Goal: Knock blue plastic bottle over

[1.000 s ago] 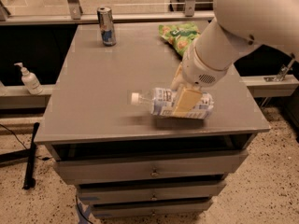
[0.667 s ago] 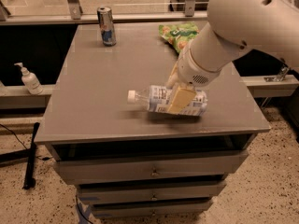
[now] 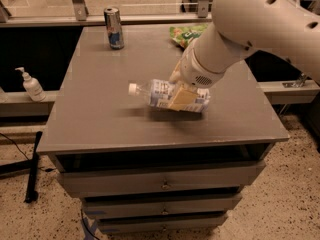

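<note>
The blue plastic bottle (image 3: 159, 95) lies on its side on the grey cabinet top (image 3: 100, 109), its white cap pointing left. My gripper (image 3: 181, 90) is at the bottle's right half, its yellowish fingers (image 3: 181, 96) lying over the label. The large white arm comes in from the upper right and hides part of the bottle.
A slim silver-blue can (image 3: 114, 28) stands upright at the back left of the top. A green snack bag (image 3: 184, 34) lies at the back, partly behind the arm. A white pump bottle (image 3: 31, 85) stands on a ledge to the left. Drawers are below the front edge.
The lying bottle and my gripper have shifted a little to the left across the top.
</note>
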{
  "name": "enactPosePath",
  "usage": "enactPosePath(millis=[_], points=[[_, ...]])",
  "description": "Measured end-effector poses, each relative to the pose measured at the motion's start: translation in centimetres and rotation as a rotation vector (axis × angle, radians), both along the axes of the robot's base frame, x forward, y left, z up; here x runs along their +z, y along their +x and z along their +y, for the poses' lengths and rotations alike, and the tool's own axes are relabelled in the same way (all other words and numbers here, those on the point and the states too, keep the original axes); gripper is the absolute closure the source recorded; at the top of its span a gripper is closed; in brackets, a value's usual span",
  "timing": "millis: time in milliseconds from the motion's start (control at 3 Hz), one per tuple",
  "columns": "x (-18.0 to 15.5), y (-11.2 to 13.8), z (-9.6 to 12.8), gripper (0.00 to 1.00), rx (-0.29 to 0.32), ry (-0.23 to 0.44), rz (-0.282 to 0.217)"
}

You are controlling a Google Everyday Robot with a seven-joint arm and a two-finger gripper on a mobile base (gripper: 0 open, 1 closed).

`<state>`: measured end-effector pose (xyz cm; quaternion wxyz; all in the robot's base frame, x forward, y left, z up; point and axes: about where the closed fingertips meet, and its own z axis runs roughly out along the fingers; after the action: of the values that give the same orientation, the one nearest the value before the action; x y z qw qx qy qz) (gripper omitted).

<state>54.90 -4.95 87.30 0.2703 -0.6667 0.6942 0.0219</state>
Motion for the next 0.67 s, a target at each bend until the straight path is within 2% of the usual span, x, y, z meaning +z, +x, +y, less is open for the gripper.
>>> enactPosePath(millis=[333, 667], points=[[0.44, -0.02, 0.56, 0.13, 0.003, 0.027, 0.012], [1.08, -0.29, 0.98, 0.00, 0.008, 0.056, 0.029]])
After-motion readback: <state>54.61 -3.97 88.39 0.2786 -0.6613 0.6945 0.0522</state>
